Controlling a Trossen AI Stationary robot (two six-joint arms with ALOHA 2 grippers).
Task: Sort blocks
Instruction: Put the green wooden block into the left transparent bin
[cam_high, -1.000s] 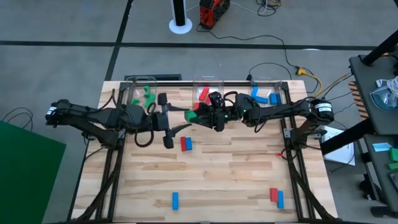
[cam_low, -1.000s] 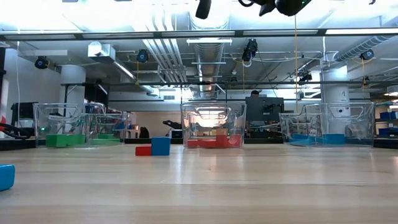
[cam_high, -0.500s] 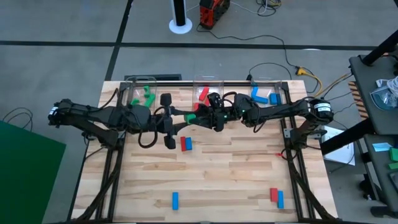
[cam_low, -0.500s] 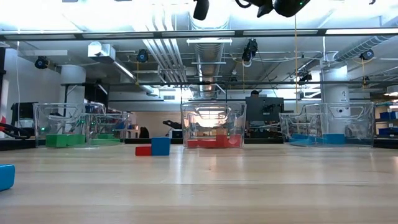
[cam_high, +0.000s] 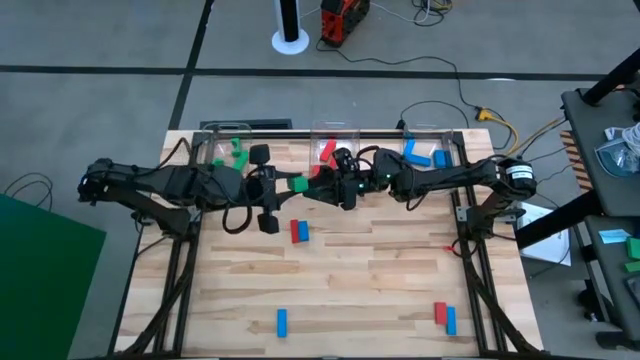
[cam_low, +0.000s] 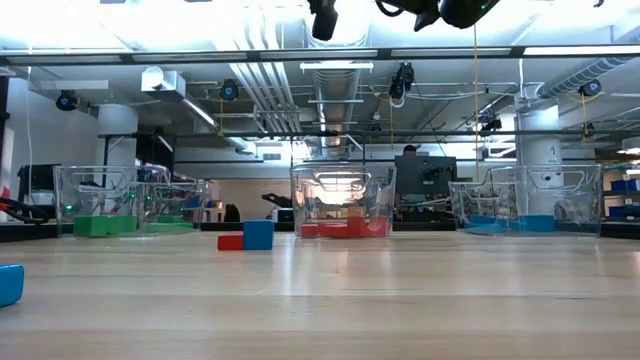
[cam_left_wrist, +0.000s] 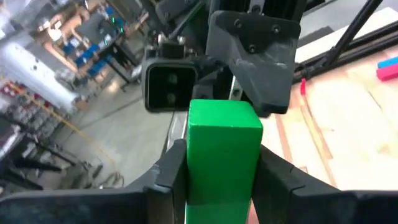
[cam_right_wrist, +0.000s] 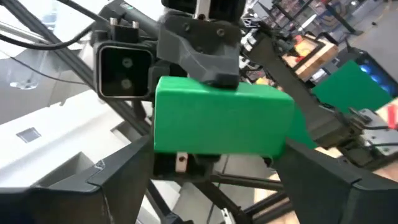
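Observation:
A green block (cam_high: 297, 184) hangs high over the table's far middle, between my two grippers. My left gripper (cam_high: 288, 186) reaches in from the left and is shut on it. My right gripper (cam_high: 319, 187) faces it from the right and is shut on it too. Its fingers (cam_right_wrist: 124, 177) sit snug against either side of the block (cam_right_wrist: 221, 124). Loose blocks lie flat on the table: a red and blue pair (cam_high: 298, 231), a blue one (cam_high: 282, 321), and a red and blue pair (cam_high: 444, 316). My left gripper pinches the green block's two opposite side faces (cam_left_wrist: 195, 174) between its two fingers, one finger on each side. The block's far end (cam_left_wrist: 224, 117) sticks out past the fingertips toward my right gripper. The block is lifted clear, well above the table.
Three clear bins stand along the far edge: one with green blocks (cam_high: 228, 152), one with red blocks (cam_high: 330, 148), one with blue blocks (cam_high: 425, 152). The low view shows the same bins (cam_low: 342, 200) and the red and blue pair (cam_low: 246, 238) on the wood.
My left gripper has swung toward the far edge and up to my right gripper and has taken hold of the green block. The block has shifted a little toward the table's left and stays clear of the table.

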